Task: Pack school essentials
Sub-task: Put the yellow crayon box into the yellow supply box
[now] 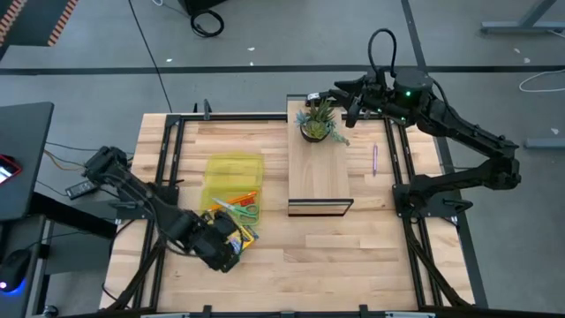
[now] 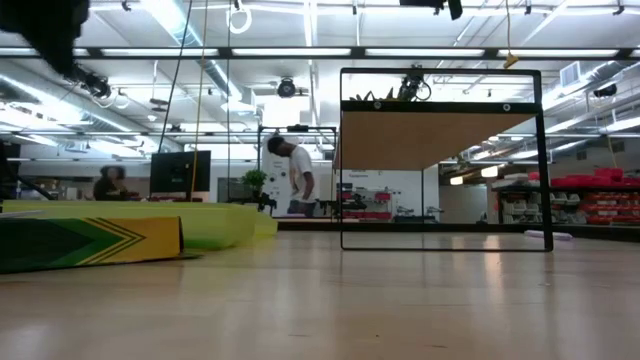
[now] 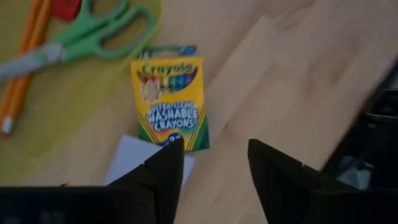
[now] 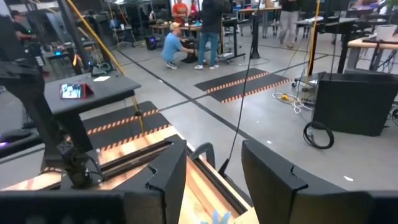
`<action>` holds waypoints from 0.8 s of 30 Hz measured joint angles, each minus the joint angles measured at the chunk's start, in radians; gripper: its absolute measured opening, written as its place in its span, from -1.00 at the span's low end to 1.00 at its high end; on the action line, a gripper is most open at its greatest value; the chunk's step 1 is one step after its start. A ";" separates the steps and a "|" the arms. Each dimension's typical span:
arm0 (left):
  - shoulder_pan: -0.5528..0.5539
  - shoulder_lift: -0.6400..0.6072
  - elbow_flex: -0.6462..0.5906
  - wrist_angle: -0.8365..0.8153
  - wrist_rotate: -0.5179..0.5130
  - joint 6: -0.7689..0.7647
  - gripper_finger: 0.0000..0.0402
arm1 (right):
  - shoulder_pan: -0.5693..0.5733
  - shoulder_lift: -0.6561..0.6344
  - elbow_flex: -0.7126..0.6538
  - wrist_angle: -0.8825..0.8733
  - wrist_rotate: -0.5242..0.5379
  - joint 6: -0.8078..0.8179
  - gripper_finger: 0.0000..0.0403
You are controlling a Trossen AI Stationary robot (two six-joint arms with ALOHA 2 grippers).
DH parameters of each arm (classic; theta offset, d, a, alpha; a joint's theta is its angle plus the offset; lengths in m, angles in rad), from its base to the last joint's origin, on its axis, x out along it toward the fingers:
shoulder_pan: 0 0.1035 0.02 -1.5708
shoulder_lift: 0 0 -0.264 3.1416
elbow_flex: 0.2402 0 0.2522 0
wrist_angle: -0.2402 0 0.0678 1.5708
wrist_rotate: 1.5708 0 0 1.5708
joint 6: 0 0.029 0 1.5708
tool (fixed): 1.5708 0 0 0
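Observation:
The crayon box [image 3: 169, 102] lies flat on the wooden table, its near end by a pale notepad [image 3: 130, 160]. Green-handled scissors [image 3: 93, 34], an orange pencil [image 3: 22, 68] and a red block [image 3: 65, 7] lie on the yellow case [image 1: 234, 177]. My left gripper [image 3: 214, 165] hovers open well above the table beside the crayon box, at the table's near left [image 1: 228, 252]. A purple pen [image 1: 374, 159] lies on the table at the right. My right gripper [image 1: 346, 99] stands open and raised at the far edge, by the potted plant [image 1: 318, 124].
A wooden shelf in a black frame [image 1: 320, 172] stands in the middle of the table, with the plant at its far end. Black rails [image 1: 172, 150] run along the table's left and right sides. People stand in the room behind.

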 joint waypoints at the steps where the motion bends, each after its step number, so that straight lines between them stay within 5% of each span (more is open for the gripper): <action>1: -0.007 0.020 0.000 0.000 0.001 -0.023 -0.04 | 0.000 0.000 0.000 -0.001 -0.008 -0.002 -0.21; 7: -0.006 0.120 0.000 0.004 0.039 -0.137 0.35 | 0.000 0.000 0.000 0.000 -0.098 0.022 -0.21; 14: -0.005 0.175 0.000 0.079 0.040 -0.092 0.85 | 0.000 0.000 0.000 -0.001 -0.213 0.021 -0.21; 24: -0.049 0.181 0.000 0.028 -0.101 -0.030 0.98 | 0.000 0.000 0.001 -0.123 -0.280 -0.041 -0.21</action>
